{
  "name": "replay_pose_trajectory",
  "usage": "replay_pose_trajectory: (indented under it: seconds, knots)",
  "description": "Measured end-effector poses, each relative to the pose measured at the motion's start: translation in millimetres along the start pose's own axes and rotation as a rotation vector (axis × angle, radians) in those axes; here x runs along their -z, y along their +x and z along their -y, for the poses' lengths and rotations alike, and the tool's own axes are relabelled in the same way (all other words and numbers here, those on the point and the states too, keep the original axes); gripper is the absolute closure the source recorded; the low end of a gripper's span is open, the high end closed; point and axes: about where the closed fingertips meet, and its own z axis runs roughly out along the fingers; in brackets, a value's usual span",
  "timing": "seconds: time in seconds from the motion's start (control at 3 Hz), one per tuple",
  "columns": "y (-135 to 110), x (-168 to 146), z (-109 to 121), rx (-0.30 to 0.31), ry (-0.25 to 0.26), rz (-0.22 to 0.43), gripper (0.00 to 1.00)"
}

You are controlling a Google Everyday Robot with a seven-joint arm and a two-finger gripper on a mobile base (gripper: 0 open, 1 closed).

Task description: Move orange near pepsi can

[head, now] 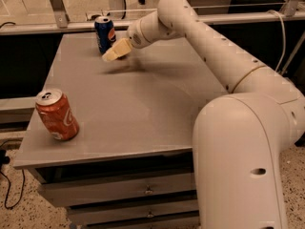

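The pepsi can (105,34), dark blue with a round logo and a silver top, stands upright at the far left of the grey table (143,109). My gripper (114,52) hangs low over the table just right of and in front of the can, close to it but apart from it. The orange does not show anywhere on the table. It is either hidden at the gripper or out of view.
An orange-red soda can (57,114) stands upright near the table's front left edge. My arm (214,51) reaches across from the right over the table's back. Drawers (143,190) sit under the tabletop. A rail and glass run behind the table.
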Motion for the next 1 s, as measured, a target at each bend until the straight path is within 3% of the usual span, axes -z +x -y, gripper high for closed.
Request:
replay_pose_trajectory:
  seconds: [0.67,1.0]
  knots:
    - [1.5,16.0,-0.6,0.015,0.003,0.023,0.0]
    - [11.2,45.0,-1.8,0.03,-0.008,0.072,0.0]
